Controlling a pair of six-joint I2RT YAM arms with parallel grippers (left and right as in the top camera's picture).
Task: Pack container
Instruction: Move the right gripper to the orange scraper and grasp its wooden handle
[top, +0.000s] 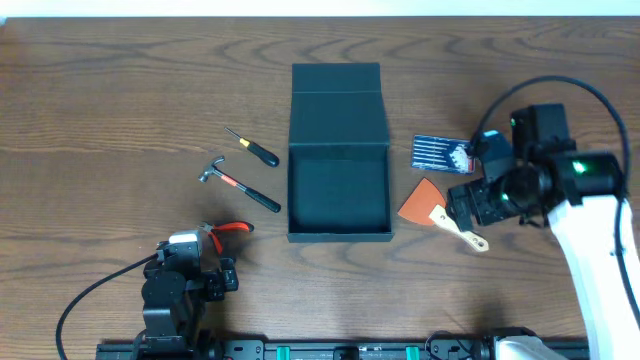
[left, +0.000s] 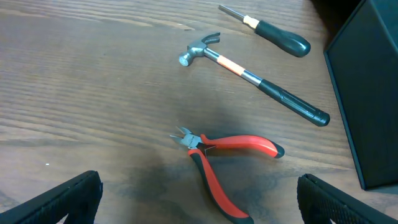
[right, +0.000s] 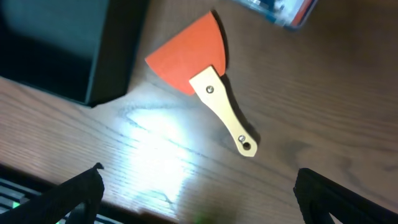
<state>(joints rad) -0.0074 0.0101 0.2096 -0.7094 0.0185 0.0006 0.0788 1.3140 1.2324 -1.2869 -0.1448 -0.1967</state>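
So far the container (top: 338, 190) looks empty, pliers (top: 228, 229) at its eight o'clock, scraper (top: 430, 207) at three; left gripper (left: 199, 183) and right gripper (right: 199, 176) spread, holding nothing.

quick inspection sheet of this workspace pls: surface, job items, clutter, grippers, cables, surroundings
surface: brown wood-grain table; bright glare patch in the right wrist view
job's things: container open, flap lid folded back, nothing inside
clutter: screwdriver, hammer and red-handled pliers lie left of the container; orange scraper and blue pack lie right of it
grippers: left gripper open, over the pliers; right gripper open, over the scraper
cables: left arm cable loops over the table; right arm cable arcs above the arm
surroundings: mounting rail along the near edge
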